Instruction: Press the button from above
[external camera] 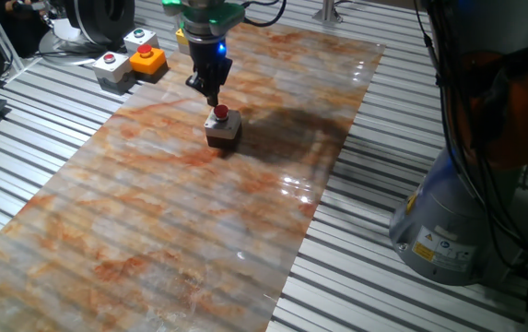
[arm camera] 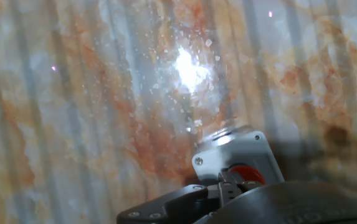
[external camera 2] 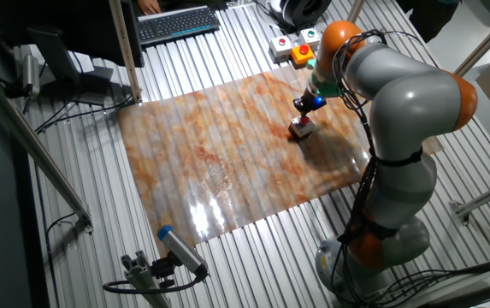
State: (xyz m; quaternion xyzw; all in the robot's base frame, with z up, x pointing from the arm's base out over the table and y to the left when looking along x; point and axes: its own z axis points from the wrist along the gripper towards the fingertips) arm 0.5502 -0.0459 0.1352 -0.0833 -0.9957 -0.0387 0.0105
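Gripper right over red button; we see fingertips pressed together, not yet clearly touching button.

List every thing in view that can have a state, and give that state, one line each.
button: red cap up on its small grey-topped box, upright on the marbled sheet, not visibly pressed.
gripper: pointing down right above the button; contact can't be told; fingertips look shut together in the hand view.
orange box: upright off the sheet's far corner, untouched.
light-grey box: upright beside the orange box, untouched.
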